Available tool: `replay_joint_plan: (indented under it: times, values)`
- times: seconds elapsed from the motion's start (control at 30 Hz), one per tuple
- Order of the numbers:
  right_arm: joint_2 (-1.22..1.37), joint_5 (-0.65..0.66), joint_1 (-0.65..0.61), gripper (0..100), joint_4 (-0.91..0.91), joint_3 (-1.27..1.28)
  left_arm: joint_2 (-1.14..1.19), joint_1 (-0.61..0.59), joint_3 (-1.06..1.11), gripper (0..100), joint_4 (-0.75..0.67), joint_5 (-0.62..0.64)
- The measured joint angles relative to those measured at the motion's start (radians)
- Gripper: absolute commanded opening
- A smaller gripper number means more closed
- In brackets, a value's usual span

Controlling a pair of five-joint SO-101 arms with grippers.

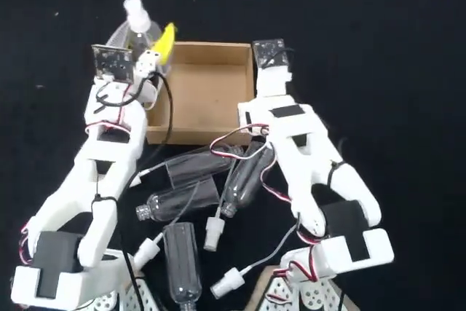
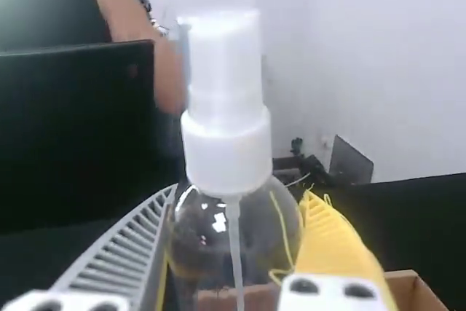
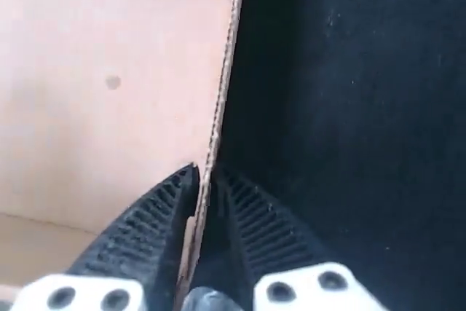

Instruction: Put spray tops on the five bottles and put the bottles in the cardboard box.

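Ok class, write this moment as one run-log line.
left gripper: shut on capped bottle at cardboard box corner | right gripper: shut on box wall | table: four bottles lying loose

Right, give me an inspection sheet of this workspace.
Surface: black-covered table, no spills seen.
Job's things: cardboard box empty; capped bottle held up at its far left corner; four more bottles and loose spray tops lie in front of the box.
Clutter: nothing seen.
Grippers: left gripper shut on the capped bottle; right gripper clamped on the box's right wall.
Cables: arm wires; a black cable droops across the box's left wall.
Surroundings: white wall behind.
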Motion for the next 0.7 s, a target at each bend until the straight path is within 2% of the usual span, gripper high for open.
replay_joint_plan:
  times: [0.13,0.4,0.7]
  values:
    - [0.000,0.028,0.028,1.0,0.002,0.000,0.000,0.031,0.000,3,0.000,0.000]
    - [0.000,0.170,0.084,1.0,0.002,0.000,0.000,0.035,0.031,3,0.000,0.000]
    - [-0.006,0.187,0.084,1.0,0.060,0.012,0.002,0.040,0.046,3,0.000,0.000]
